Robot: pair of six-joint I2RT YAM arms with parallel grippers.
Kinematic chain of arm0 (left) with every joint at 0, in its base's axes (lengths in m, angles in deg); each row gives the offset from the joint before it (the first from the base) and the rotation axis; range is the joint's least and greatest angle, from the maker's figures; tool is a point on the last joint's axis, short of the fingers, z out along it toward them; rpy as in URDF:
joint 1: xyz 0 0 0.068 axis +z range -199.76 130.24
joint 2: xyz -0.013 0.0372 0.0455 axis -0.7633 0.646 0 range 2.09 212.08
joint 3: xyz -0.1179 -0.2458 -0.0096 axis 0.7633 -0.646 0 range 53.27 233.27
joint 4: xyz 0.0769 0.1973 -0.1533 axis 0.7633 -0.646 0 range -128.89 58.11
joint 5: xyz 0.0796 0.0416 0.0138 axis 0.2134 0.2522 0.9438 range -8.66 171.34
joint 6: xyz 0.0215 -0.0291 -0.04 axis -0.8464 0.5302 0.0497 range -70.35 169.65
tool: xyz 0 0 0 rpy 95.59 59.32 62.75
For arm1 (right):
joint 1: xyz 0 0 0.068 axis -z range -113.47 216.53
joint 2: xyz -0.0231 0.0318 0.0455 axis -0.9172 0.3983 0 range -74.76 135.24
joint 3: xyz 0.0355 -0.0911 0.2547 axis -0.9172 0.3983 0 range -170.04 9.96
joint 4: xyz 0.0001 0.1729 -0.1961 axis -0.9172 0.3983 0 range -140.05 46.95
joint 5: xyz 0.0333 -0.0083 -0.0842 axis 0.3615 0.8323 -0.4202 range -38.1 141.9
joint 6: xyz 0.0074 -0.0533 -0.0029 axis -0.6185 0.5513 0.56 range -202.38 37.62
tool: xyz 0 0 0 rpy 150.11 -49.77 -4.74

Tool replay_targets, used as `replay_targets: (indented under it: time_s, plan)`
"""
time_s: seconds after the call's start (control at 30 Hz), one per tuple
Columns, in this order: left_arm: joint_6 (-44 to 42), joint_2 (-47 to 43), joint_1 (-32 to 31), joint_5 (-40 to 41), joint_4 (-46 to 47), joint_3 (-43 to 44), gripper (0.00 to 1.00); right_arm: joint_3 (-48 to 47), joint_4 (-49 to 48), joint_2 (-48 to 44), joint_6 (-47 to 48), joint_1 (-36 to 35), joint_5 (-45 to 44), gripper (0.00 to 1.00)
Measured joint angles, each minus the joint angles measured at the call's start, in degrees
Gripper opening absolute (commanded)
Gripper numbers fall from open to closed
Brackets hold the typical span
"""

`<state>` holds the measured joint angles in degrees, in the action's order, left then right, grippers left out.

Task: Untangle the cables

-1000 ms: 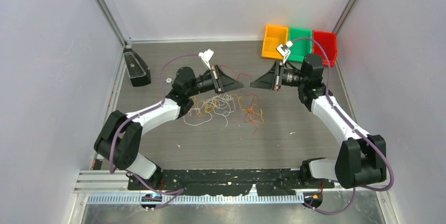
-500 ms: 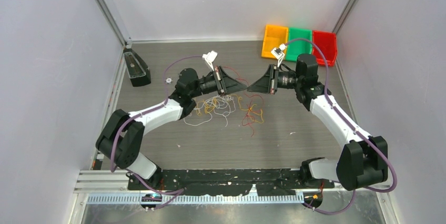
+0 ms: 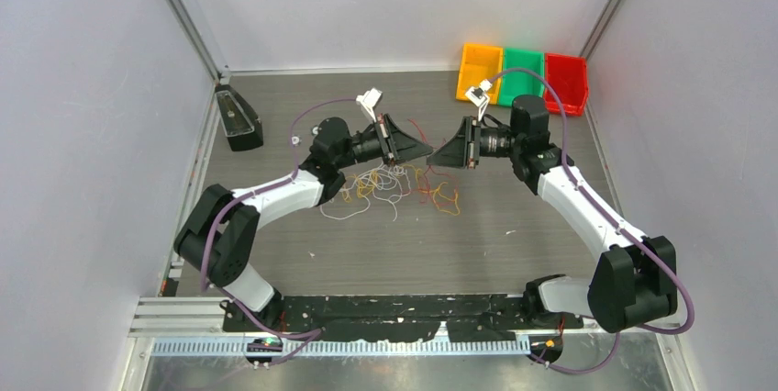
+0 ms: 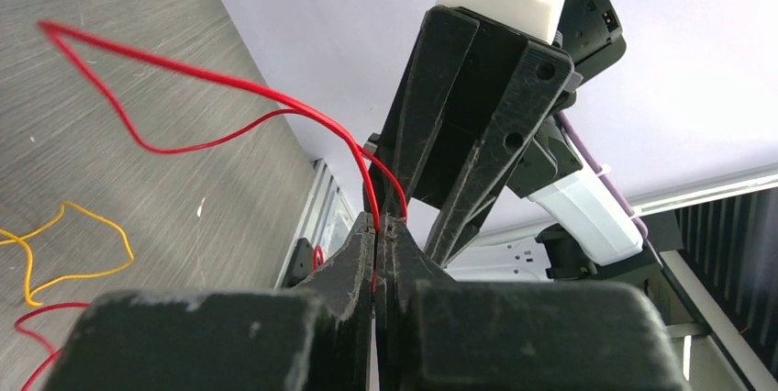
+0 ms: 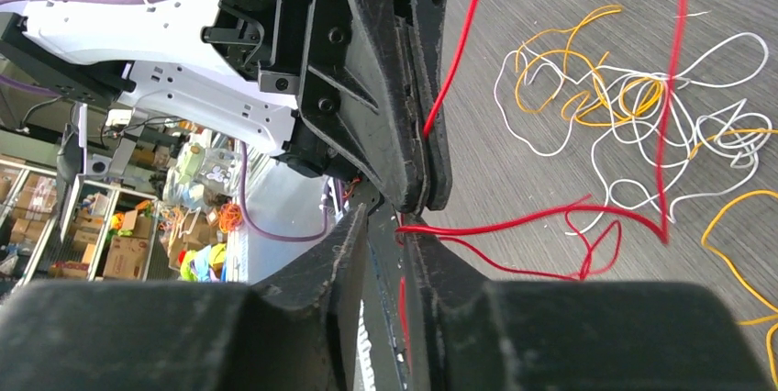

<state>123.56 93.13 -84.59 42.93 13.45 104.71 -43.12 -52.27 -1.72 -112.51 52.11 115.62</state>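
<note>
I read the left hand (image 4: pixel 378 226) as clamped tight on the red cable (image 4: pixel 211 79), lifted off the counter (image 3: pixel 514 235). The right hand (image 5: pixel 385 221) meets it tip to tip, jaws slightly parted, with the red strand passing through the gap (grip unclear). The white and yellow cables (image 3: pixel 381 184) lie tangled beneath.

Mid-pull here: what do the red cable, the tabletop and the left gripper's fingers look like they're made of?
Red cable: probably thin wire in smooth, slightly glossy plastic insulation; it bends in soft curves. Tabletop: grey and matte with a fine streaked grain, likely laminate or brushed sheet; I cannot tell which. Left gripper fingers: matte black plastic with a rough, speckled surface, possibly printed.
</note>
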Motion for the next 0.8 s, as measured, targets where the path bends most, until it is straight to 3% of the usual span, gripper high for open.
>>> replay_targets:
  time_s: [0.63, 0.77, 0.8]
  plan:
    - [3.04, 0.15, -0.35, 0.68, -0.22, 0.0, 0.0, -2.71, 8.59, 0.61, 10.43, -1.79, -5.03, 0.27]
    - [3.74, 0.15, -0.42, 0.92, -0.26, 0.0, 0.0, -3.1, 10.29, 0.61, 12.07, -2.45, -5.62, 0.21]
    - [3.82, 0.15, -0.42, 0.92, -0.31, 0.0, 0.0, -3.26, 10.75, 0.61, 12.41, -2.58, -5.66, 0.11]
